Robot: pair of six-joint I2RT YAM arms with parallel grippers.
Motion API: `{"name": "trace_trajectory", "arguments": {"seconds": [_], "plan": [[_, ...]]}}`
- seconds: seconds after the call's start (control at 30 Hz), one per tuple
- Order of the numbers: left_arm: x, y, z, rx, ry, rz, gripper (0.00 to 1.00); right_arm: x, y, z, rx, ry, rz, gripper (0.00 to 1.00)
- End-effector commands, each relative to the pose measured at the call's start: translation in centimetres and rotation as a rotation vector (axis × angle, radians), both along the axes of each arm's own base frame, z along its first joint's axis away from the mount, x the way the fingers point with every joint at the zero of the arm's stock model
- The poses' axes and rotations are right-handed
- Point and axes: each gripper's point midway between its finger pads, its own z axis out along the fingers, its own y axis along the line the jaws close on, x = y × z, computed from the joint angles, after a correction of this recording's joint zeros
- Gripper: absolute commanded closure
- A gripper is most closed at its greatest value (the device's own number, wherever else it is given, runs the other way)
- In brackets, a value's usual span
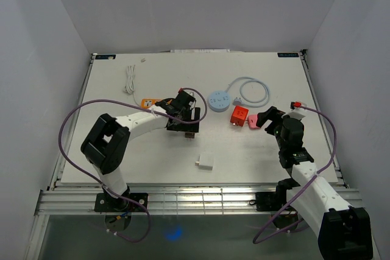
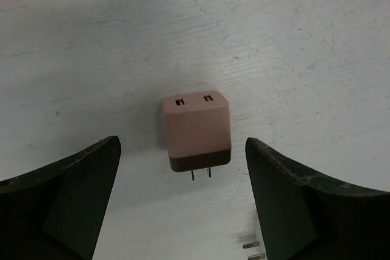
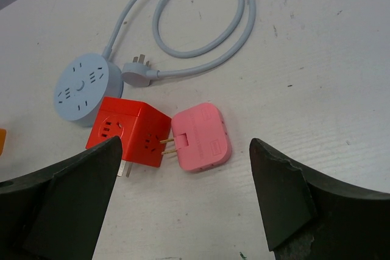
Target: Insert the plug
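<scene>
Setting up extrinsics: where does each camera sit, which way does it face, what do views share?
Top: fixed above and behind the bases, looking down on the table; left arm and right arm show.
Left wrist: on the left arm, looking down past the open left hand, both fingers showing, at a pink-brown adapter.
Right wrist: on the right arm, looking past the open right hand, both fingers showing, at a red cube, pink plug and blue round socket.
Shared: top and right wrist both show that cube, plug and socket.
</scene>
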Motion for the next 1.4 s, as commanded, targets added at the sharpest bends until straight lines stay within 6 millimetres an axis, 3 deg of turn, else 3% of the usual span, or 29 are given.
{"name": "trace_trajectory", "arguments": {"seconds": [0.0, 0.3, 0.63, 0.7, 0.83, 0.97, 1.13, 1.2, 1.27, 1.33, 1.37], "plan": [[0.4, -1.1, 1.5, -0.005, -0.025, -0.018, 0.06, 0.7, 0.1, 1.6, 0.017, -0.046, 0.000, 0.10], [1.6, -1.7, 1.5, 0.015, -0.045, -0.022, 0.08, 0.7, 0.2, 1.5, 0.018, -0.044, 0.005, 0.10], [2.4, -2.4, 0.2, 0.062, -0.026, -0.040, 0.21, 0.7, 0.3, 1.4, 0.019, -0.042, 0.009, 0.10], [2.3, -2.4, -0.2, 0.072, -0.018, -0.044, 0.27, 0.7, 0.3, 1.4, 0.019, -0.042, 0.010, 0.10], [2.3, -2.4, -0.6, 0.085, -0.008, -0.048, 0.51, 0.7, 0.3, 1.3, 0.019, -0.040, 0.012, 0.10], [2.3, -2.4, -0.7, 0.089, -0.009, -0.047, 0.67, 0.7, 0.4, 1.3, 0.021, -0.039, 0.014, 0.10], [2.4, -2.3, 0.2, 0.080, -0.041, -0.048, 0.76, 0.8, 1.0, 1.4, 0.017, -0.042, 0.054, 0.10], [2.1, -2.4, 0.4, 0.064, -0.073, -0.059, 0.80, 0.7, 2.2, 1.6, 0.023, -0.053, 0.124, 0.10], [2.4, -3.5, 2.7, -0.011, -0.160, -0.086, 0.80, 0.5, 3.8, 2.2, 0.024, -0.078, 0.230, 0.09], [1.4, -3.2, 2.7, -0.047, -0.186, -0.117, 0.82, 0.6, 4.8, 2.9, 0.012, -0.098, 0.299, 0.06], [1.8, -4.3, 5.4, -0.140, -0.274, -0.150, 0.83, 0.3, 6.0, 3.2, 0.025, -0.099, 0.368, 0.05]]}}
